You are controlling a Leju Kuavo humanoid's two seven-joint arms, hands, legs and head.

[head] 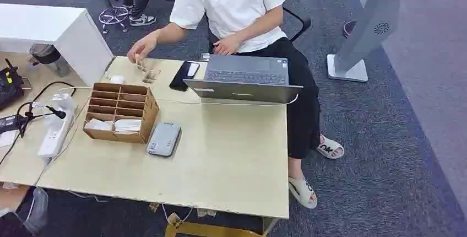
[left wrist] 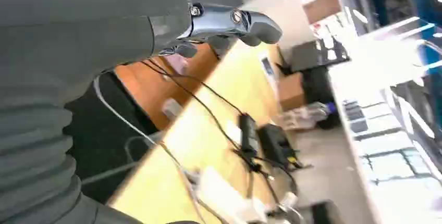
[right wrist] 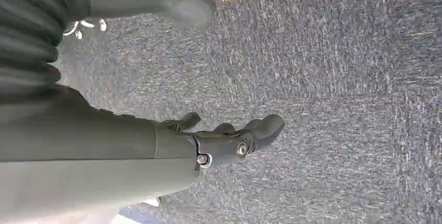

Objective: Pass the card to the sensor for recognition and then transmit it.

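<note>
Over carpet (right wrist: 339, 104), right hand (right wrist: 229, 140) (seemingly empty) hangs.

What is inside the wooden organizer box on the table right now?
The wooden organizer has white, card-like items in its nearest compartments. The rows behind look empty, though their dividers hide the bottoms. The grey sensor lies beside it.

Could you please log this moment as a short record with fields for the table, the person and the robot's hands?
table: holds wooden organizer, grey sensor beside it, open laptop, black phone, power strip
cards: white, in the organizer's front compartments
person: seated behind the table, hand over its far edge
left hand: holds nothing
right hand: over carpet, holds nothing
</note>
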